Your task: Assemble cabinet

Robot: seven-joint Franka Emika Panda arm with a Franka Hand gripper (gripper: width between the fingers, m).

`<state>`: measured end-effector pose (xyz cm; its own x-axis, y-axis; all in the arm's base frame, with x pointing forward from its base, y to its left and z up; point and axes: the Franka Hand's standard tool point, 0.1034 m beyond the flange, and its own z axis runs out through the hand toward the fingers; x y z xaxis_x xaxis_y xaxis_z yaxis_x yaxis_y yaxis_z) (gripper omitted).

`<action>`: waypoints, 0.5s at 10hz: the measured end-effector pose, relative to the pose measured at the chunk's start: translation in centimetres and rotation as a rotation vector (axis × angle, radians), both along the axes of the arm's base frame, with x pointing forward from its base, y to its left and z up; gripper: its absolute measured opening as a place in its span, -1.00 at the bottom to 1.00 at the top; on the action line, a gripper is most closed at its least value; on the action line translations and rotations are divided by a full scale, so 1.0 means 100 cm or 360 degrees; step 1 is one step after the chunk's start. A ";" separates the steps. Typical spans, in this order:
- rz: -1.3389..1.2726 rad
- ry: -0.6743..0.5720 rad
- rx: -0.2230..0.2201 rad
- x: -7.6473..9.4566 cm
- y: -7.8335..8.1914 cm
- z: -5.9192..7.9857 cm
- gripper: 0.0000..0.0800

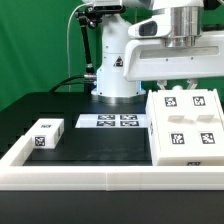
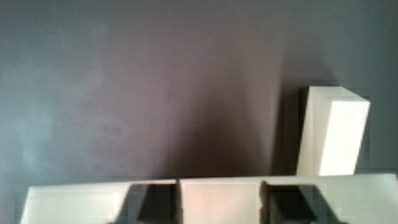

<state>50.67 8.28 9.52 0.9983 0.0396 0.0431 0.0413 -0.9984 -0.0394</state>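
The cabinet's white boxy body [image 1: 186,128] lies at the exterior view's right, with several marker tags facing up. My gripper [image 1: 180,88] comes down on its far edge. In the wrist view the gripper [image 2: 219,197] is closing on a white wall of the body [image 2: 219,205], and a dark finger [image 2: 153,203] is on each side of it. A separate white rim piece lies on the table beyond the jaws. A small white drawer-like block [image 1: 45,136] with several tags sits apart on the dark table at the exterior view's left.
The marker board [image 1: 112,122] lies flat in front of the robot's white base [image 1: 115,70]. A long white rim [image 1: 100,178] borders the table along the front and left. The dark tabletop [image 1: 100,145] lies between the block and the body.
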 end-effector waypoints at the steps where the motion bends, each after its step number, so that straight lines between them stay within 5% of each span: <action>1: 0.0000 0.0000 0.0000 0.000 0.000 0.000 -0.46; 3: 0.0003 -0.0002 -0.0002 0.001 -0.003 0.001 -0.46; 5: 0.0003 0.0062 0.0005 0.011 -0.002 0.018 -0.47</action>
<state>51.77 8.08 11.37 0.9991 0.0412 0.0043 0.0414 -0.9982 -0.0444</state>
